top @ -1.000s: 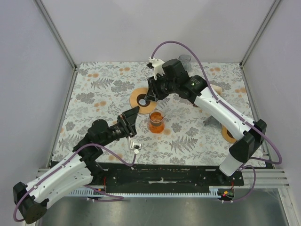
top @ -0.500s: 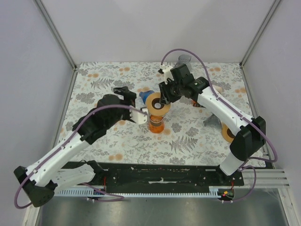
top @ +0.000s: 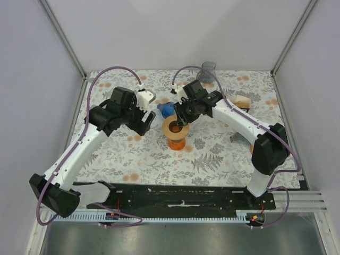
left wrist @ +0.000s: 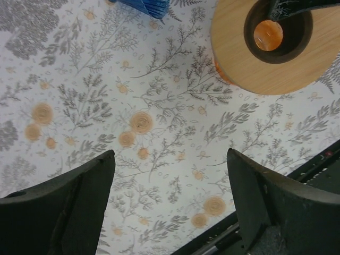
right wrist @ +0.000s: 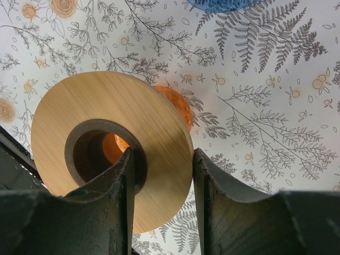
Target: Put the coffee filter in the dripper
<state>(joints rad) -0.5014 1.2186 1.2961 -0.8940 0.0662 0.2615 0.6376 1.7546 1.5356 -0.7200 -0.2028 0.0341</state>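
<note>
On the floral-patterned tabletop point(top: 106, 154), about the middle, an orange glass vessel point(top: 176, 142) is seen standing upright. A wooden ring point(right wrist: 117, 101) with a round hole is laid over its mouth, and orange glass is seen through the hole from both wrist views.

The ring is pinched by the right gripper point(right wrist: 162, 159). One finger is set inside the hole and the other against the outer rim, so the jaws are held at a middling width by the wood between them. Whether the ring lies level on the glass cannot be told.

To the left of the ring, the left gripper point(left wrist: 170, 154) is held above bare cloth. Its jaws are spread wide and nothing is found between them.

Just beyond the ring, toward the far edge, a blue ribbed piece point(top: 165, 109) is seen on the cloth, clear of the ring and between the two wrists. It is the dripper, not the filter. It is touched by neither gripper.

Toward the right edge, a second wooden ring point(top: 257, 152) is partly hidden by the right arm, and a small grey object point(top: 237, 139) lies just beside it. Farther along that edge a pale tan item point(top: 242, 101) is seen. At the far edge, a grey cup point(top: 208, 67) is found.
</note>
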